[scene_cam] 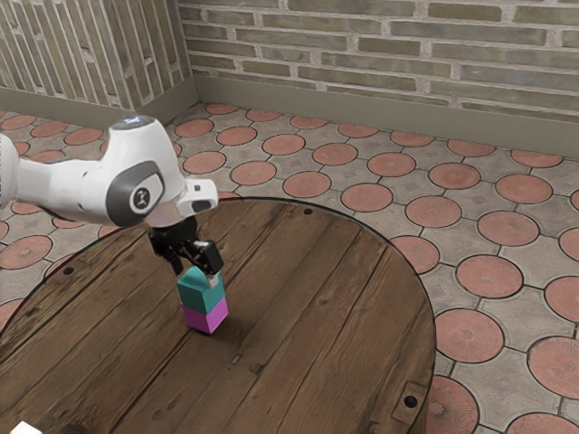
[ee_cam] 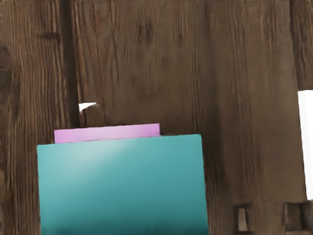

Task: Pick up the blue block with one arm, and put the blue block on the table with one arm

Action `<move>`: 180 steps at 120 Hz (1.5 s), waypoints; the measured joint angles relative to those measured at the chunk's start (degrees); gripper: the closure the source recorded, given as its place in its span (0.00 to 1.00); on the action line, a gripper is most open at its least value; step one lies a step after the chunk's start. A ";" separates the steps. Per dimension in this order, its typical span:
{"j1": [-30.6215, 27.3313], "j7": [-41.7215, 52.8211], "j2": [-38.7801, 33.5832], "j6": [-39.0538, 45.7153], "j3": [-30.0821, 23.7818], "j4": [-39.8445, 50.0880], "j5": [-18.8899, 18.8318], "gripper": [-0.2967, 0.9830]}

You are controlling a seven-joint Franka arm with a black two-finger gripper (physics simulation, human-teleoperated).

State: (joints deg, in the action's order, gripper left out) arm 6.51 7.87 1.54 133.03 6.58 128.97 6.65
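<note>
The claw (scene_cam: 196, 274) is pointed down at the upper end of the blue block (scene_cam: 201, 294), close against it. Its degree of opening cannot be determined, nor can it be established whether it has hold of the block.

The blue block, teal in shade, is located directly below the claw. It is upright and sits above the magenta block (scene_cam: 206, 316), the two meeting face to face in a short stack. In the wrist view the teal top lies large and near under the claw, with a strip of the magenta block visible past one edge. The magenta block stands lower, at the bench (scene_cam: 317, 298).

The bench is round, of brown wooden planks with a dark rim; dark studs (scene_cam: 308, 212) are set near that rim. A white object (scene_cam: 24, 429), partly cut off at the exterior view's lower left corner, lies well apart from the claw. The wrist view records a small white patch (ee_cam: 86, 105) on the far side of the magenta strip from the teal top, and a larger white piece (ee_cam: 306, 147) off to one side of the stack.

The arm (scene_cam: 149, 172) is white and reaches the claw from the exterior view's left. Beyond the bench are a tiled floor (scene_cam: 461, 271) and a brick wall (scene_cam: 389, 45).
</note>
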 joint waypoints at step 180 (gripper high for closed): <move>-6.29 9.07 6.05 -12.64 8.16 -18.74 6.24 0.29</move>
State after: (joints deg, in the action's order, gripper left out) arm 0.22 16.94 7.59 120.39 14.75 110.22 12.88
